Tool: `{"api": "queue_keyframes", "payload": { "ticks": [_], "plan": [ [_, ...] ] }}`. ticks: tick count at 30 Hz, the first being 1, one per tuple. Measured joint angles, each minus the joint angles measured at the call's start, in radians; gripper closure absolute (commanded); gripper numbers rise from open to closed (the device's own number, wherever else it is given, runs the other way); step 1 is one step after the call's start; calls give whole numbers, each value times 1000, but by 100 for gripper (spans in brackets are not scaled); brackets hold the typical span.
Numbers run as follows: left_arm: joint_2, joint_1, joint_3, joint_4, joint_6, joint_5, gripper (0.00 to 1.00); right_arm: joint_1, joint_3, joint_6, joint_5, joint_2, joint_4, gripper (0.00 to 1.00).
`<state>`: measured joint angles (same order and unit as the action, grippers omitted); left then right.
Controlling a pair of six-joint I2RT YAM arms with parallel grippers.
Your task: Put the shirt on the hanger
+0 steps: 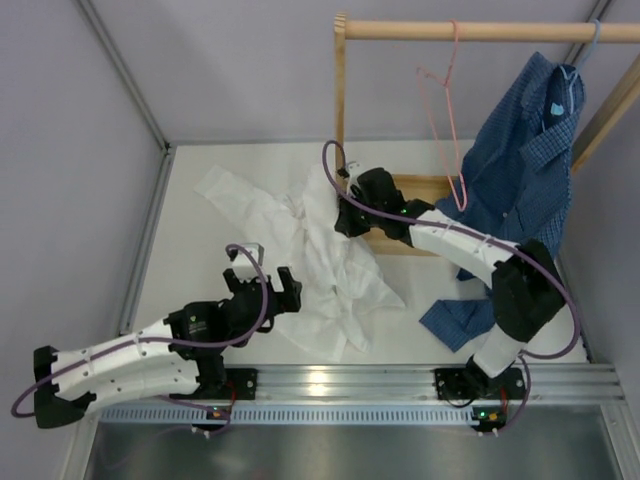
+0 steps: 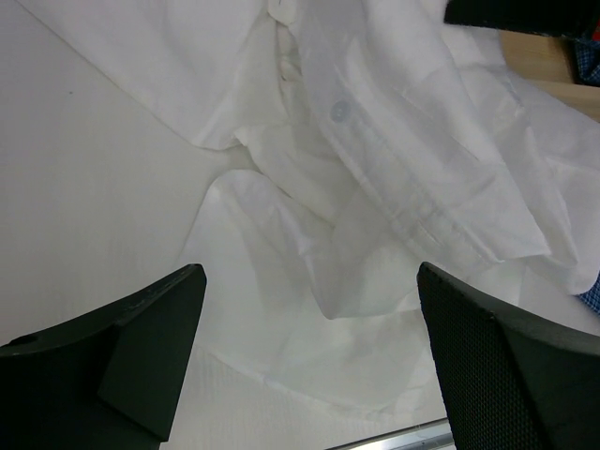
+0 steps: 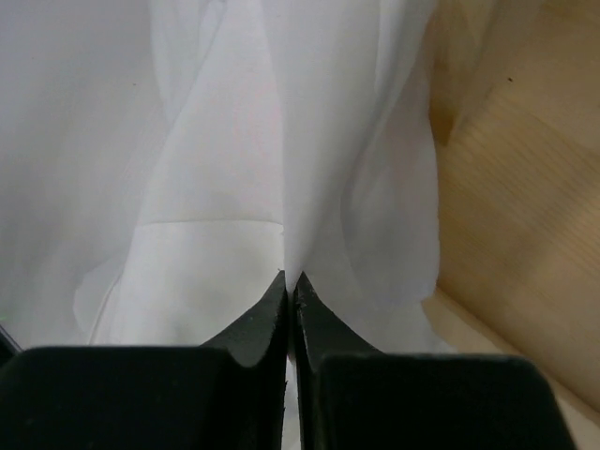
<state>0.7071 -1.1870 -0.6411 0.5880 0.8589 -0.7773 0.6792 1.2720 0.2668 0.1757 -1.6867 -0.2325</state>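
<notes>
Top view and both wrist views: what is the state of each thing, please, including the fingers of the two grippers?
white shirt: crumpled on the table, not on any hanger.
pink hanger: hooked on the wooden rail, bare.
blue checked shirt: hung on the light blue hanger.
left gripper: fingers open, holding nothing, over the white shirt's edge.
right gripper: fingers shut on the white shirt's fabric.

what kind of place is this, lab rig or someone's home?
Likely a lab test cell: plain grey panel walls, an aluminium mounting rail, and a wooden garment rack on a white tabletop.
</notes>
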Motion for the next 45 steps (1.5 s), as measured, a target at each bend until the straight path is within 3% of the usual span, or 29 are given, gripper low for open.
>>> {"api": "queue_keyframes", "payload": {
  "ticks": [3, 10, 17, 18, 20, 22, 27, 34, 39, 45],
  "plan": [
    [-37, 0, 0, 27, -3, -8, 2, 9, -104, 19, -81, 134, -16, 100],
    [-106, 0, 0, 38, -38, -1, 2, 5, -278, 48, -289, 683, -104, 100],
    [-141, 1, 0, -62, -108, 65, 2, -134, -336, 28, -405, 867, -288, 100],
    [-130, 1, 0, -74, -115, 72, 2, -145, -341, 24, -416, 867, -316, 99],
    [-92, 1, 0, -94, -125, 84, 2, -168, -343, 19, -444, 867, -378, 59],
    [-34, 1, 0, -108, -130, 97, 2, -188, -342, 0, -456, 869, -415, 47],
    [106, 1, 0, -122, -129, 106, 2, -198, -342, -42, -322, 881, -436, 39],
    [154, 1, 0, -129, -105, 73, 2, -182, -334, -48, -100, 856, -365, 32],
    [154, 2, 0, -141, -99, 73, 2, -78, -291, -53, -117, 612, -301, 32],
    [154, 14, 0, -142, -99, 77, 2, -7, -174, -90, -280, 323, -257, 31]
  ]
}}
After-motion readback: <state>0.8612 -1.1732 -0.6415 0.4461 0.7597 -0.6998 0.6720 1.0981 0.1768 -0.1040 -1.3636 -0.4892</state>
